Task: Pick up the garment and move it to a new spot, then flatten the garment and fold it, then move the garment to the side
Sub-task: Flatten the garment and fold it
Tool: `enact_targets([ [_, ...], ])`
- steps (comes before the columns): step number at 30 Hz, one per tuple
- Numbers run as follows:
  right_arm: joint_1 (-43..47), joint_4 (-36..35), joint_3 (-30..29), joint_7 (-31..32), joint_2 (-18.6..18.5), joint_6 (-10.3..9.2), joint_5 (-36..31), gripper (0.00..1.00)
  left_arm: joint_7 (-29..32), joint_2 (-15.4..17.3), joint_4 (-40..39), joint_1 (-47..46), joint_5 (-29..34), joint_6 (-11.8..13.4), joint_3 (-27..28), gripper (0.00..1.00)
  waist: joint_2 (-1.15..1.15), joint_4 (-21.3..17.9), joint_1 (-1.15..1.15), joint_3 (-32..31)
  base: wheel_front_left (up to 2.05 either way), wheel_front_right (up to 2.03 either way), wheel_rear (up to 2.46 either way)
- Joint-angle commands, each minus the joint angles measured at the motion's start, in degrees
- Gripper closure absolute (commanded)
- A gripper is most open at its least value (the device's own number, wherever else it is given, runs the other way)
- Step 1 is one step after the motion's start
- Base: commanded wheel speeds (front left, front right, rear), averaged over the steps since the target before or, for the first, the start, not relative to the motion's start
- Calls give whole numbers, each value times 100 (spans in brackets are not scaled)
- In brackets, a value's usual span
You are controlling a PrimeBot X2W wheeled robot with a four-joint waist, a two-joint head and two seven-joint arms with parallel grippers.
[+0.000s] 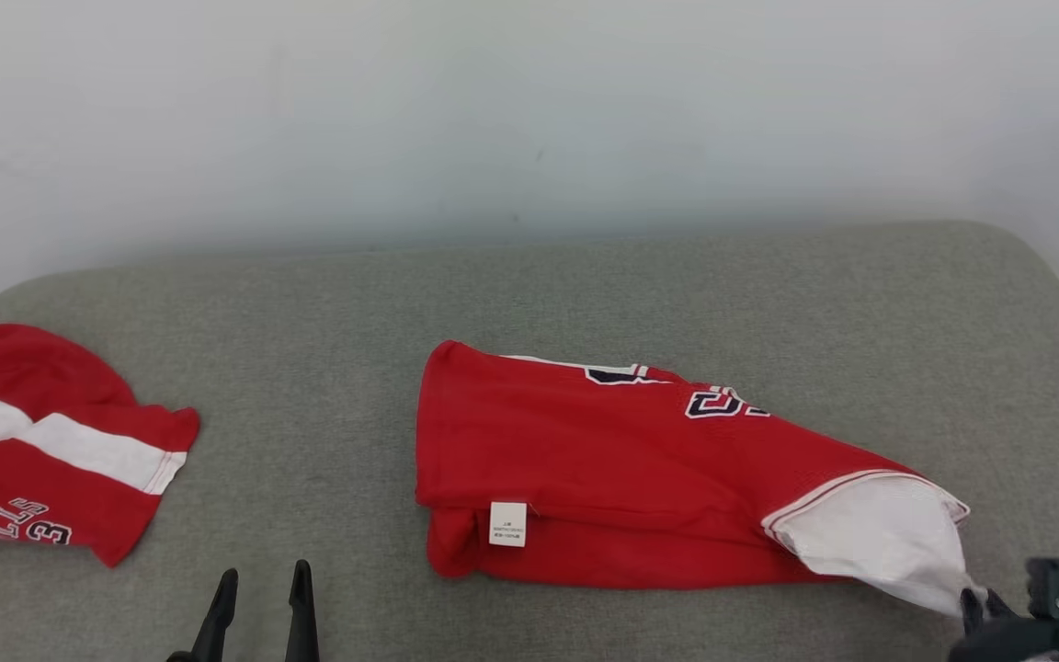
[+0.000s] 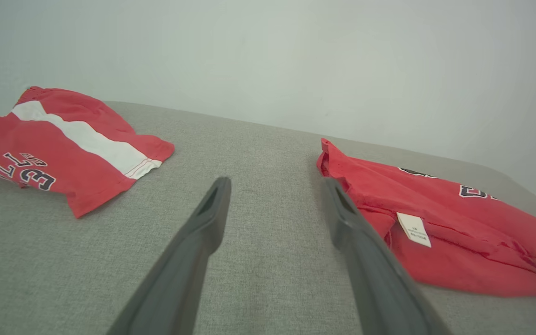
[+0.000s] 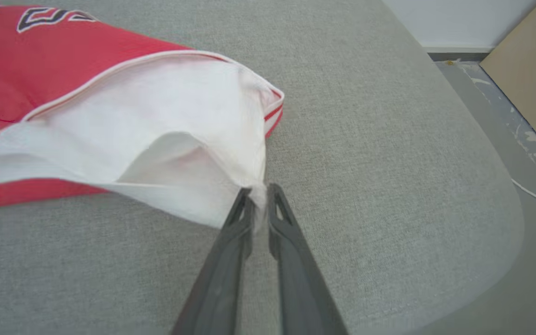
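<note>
Red jersey [image 1: 621,469] lies crosswise, its white end pinched in the right gripper [image 3: 258,197] jaws, while the left gripper [image 1: 265,570] jaws gape near its tag end.

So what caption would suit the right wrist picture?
Right gripper pinching the white corner of a red fabric garment on a grey upholstered surface.

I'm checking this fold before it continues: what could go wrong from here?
The right hand pinches only the tip of the white corner of the folded red jersey; a pull may slip it free. The left hand hangs open above the grey fabric surface, holding nothing, so a one-sided pull could drag the jersey askew or undo its fold.
</note>
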Motion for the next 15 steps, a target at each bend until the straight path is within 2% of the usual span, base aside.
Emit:
enact_targets([
  [1,113,-144,-75,52,45,-13,-24,0,-7,7,-19,25,-5,17,12,0,0,-76,0,18,0,0,0],
  [5,472,-693,-356,160,162,-13,-13,0,-7,-7,-26,-38,-8,11,23,0,0,-173,0,28,0,0,0],
  [8,540,-1007,-343,-94,189,-13,134,0,-7,-17,-8,-72,-4,0,26,0,0,-212,0,17,0,0,0],
  [11,481,-1190,-104,-603,192,-13,384,0,-7,-30,10,-85,4,-9,27,0,0,-231,0,-4,0,0,0],
  [15,350,-1295,500,-1495,190,-13,574,0,-7,-41,27,-102,24,-17,36,0,0,-241,0,-45,0,0,0],
])
